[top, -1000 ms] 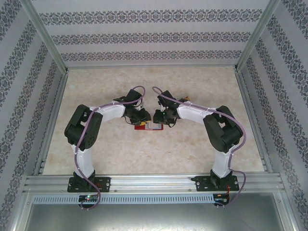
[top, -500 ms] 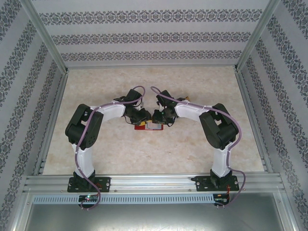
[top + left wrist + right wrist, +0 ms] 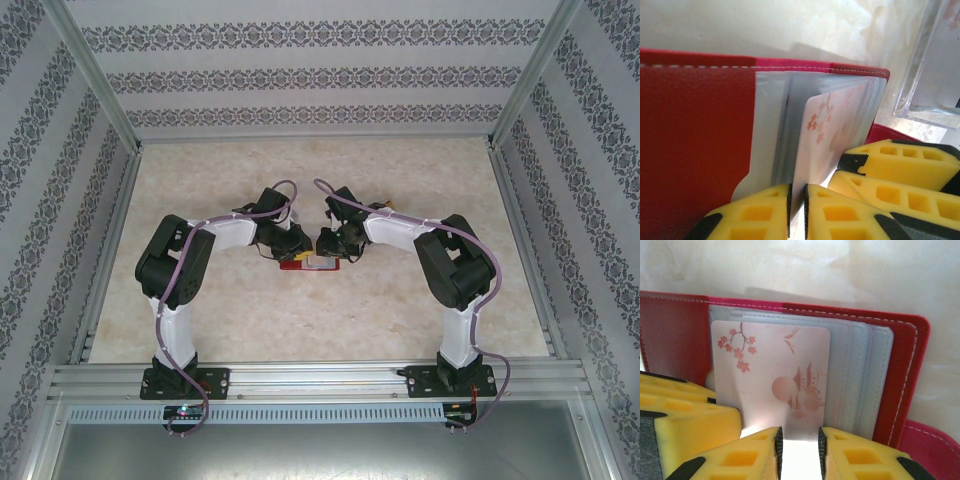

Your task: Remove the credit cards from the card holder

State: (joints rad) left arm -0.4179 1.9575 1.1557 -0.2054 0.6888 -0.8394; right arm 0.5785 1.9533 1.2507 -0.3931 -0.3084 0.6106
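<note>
Left gripper [image 3: 796, 192] is closing around the blossom card's edge inside the open red holder [image 3: 695, 150]; right gripper [image 3: 840, 171] sits just beside.

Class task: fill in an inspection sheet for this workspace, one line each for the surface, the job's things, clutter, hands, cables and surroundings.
Surface: pale marbled table.
Job's things: red card holder open, its clear sleeves fanned; one credit card, printed with blossoms and a pagoda, in front of them.
Clutter: a clear plastic piece beside the holder; what it is cannot be told.
Hands: left hand closing around the card's edge; right hand slightly parted at the card's near edge, grip unclear.
Cables: purple cables run along both arms.
Surroundings: patterned walls, aluminium rail.
</note>
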